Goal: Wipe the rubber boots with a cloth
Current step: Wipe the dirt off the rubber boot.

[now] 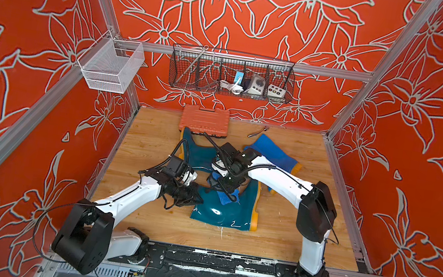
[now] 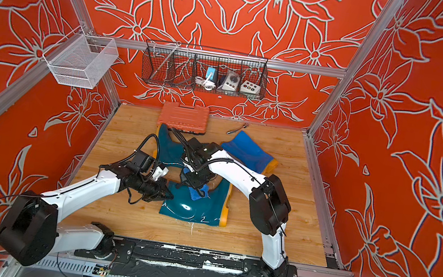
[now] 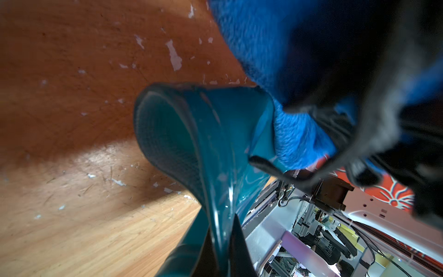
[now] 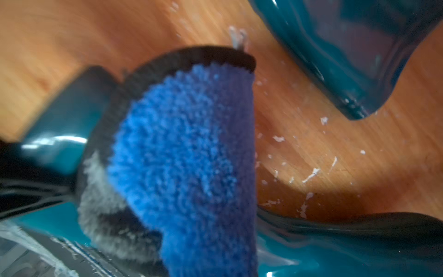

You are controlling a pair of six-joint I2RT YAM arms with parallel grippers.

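A dark teal rubber boot (image 1: 221,213) lies on its side mid-table. My left gripper (image 1: 200,199) is shut on the rim of its shaft; in the left wrist view the teal rim (image 3: 223,239) is pinched between the two dark fingers. My right gripper (image 1: 226,189) hangs over that boot's shaft, shut on the fuzzy blue cloth (image 1: 227,198), which drapes onto the rubber. The cloth (image 4: 187,156) fills the middle of the right wrist view and hides the fingertips. A second teal boot (image 1: 197,150) lies behind, and the bright blue boot (image 1: 271,152) lies at the back right.
An orange ribbed case (image 1: 205,120) rests at the back, behind the second teal boot. A metal tool (image 1: 257,132) lies near the back wall. A black wire basket (image 1: 231,73) and a white mesh basket (image 1: 110,64) hang on the frame.
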